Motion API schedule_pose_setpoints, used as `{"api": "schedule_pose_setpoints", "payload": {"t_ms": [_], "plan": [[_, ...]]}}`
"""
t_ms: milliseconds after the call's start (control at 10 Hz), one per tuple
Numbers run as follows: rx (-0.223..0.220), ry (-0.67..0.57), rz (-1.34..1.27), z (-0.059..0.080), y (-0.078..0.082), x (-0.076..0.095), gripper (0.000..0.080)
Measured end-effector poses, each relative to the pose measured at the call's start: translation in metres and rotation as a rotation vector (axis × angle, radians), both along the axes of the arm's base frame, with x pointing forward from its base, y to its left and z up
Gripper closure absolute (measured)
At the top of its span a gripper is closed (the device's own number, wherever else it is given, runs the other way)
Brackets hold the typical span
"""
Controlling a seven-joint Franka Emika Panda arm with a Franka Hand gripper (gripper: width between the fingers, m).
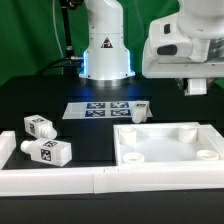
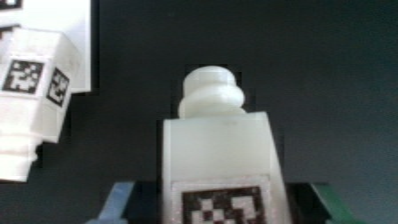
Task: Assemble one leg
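We've got the leg (image 2: 222, 150) sitting between the blue and green fingers (image 2: 128, 200), knobbed end pointing away from the wrist, and they're pinching it. A second leg (image 2: 36, 90) lies just beside it. In the exterior view the gripper (image 1: 196, 88) hangs at two o'clock, beyond the tabletop panel (image 1: 160, 128).

Leg (image 2: 221, 150) and 1 tag (image 2: 221, 207) cut off by the wrist view's edge; gripper (image 2: 221, 205) fingers barely shown, leg gripped.
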State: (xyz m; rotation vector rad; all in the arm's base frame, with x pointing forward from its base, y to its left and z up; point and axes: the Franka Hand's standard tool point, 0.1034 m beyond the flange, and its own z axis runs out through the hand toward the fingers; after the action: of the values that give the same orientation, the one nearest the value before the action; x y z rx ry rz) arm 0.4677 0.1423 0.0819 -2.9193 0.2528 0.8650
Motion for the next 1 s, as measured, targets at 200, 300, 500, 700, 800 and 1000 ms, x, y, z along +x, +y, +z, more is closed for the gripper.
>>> {"api": "schedule_pose_setpoints", "payload": {"t_ms": [200, 300, 500, 700, 800, 1000], "plan": [[0.004, -0.103, 0.003, 0.004, -0.001, 0.012, 0.0518], [0.014, -0.159, 0.014, 0.017, -0.009, 0.026, 0.0518], [0.041, -0.260, 0.033, 0.051, -0.031, 0.076, 0.0518], [0.040, -0.399, 0.025, 0.070, -0.039, 0.114, 0.0518], [0.032, -0.470, 0.018, 0.069, -0.038, 0.118, 0.0518], [0.015, -0.618, 0.010, 0.069, -0.037, 0.121, 0.0518]]}}
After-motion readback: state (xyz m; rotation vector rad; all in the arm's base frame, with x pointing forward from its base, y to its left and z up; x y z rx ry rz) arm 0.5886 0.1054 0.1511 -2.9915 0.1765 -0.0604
